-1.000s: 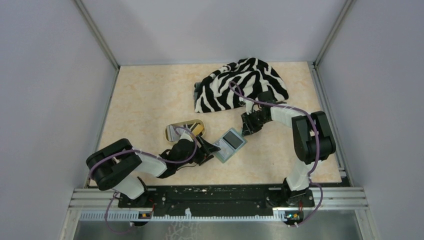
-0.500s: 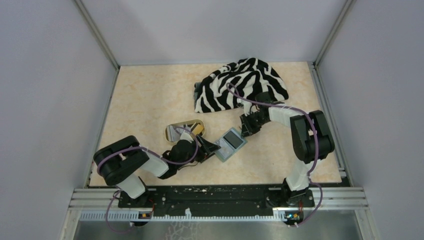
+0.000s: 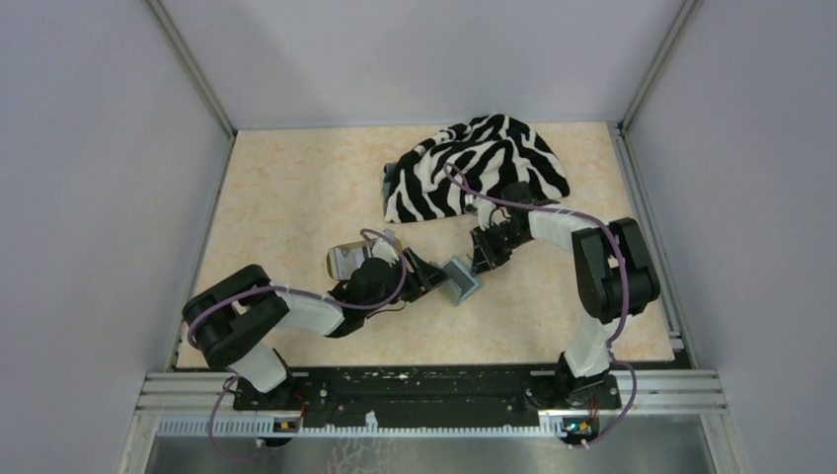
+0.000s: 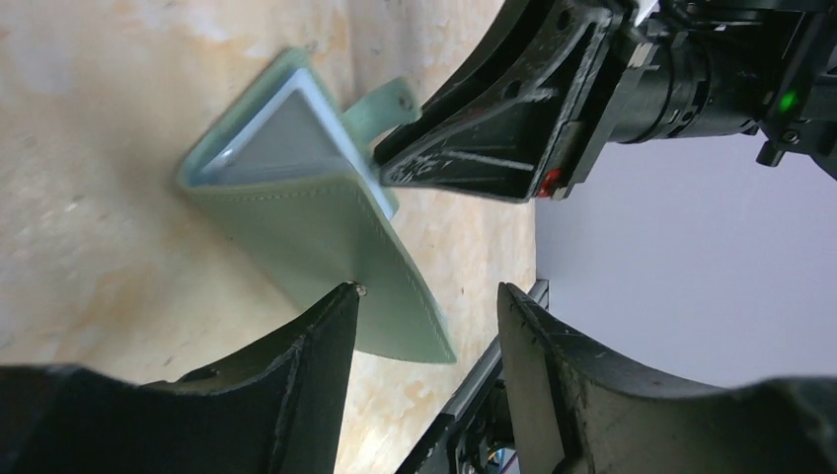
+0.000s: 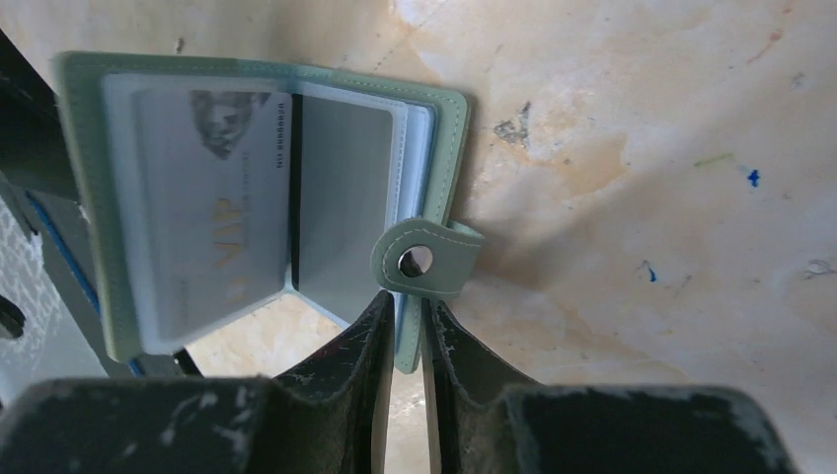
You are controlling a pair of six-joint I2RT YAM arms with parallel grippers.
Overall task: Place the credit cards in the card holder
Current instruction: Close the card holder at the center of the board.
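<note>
The sage-green card holder [image 3: 460, 281] stands half folded on the table between my two grippers. In the right wrist view it [image 5: 89, 197] is spread open, with a pale card [image 5: 212, 222] lying in a clear pocket and the snap tab [image 5: 424, 259] hanging over the edge. My right gripper [image 5: 408, 311] is shut on the holder's cover edge just below the tab. My left gripper [image 4: 429, 288] is open; its left fingertip [image 4: 341, 301] touches the holder's outer cover [image 4: 336, 222], which is tilted up. The loose cards are partly hidden under my left arm.
The tan oval tray [image 3: 339, 260] lies left of the holder, partly covered by my left arm. The zebra-striped cloth [image 3: 474, 168] is heaped at the back, just behind my right wrist. The right gripper's body [image 4: 513, 128] shows close above the holder in the left wrist view.
My left gripper moved right and away from me against the holder's near flap. The holder went from lying flat open to half folded. My right gripper closed on the holder's edge.
</note>
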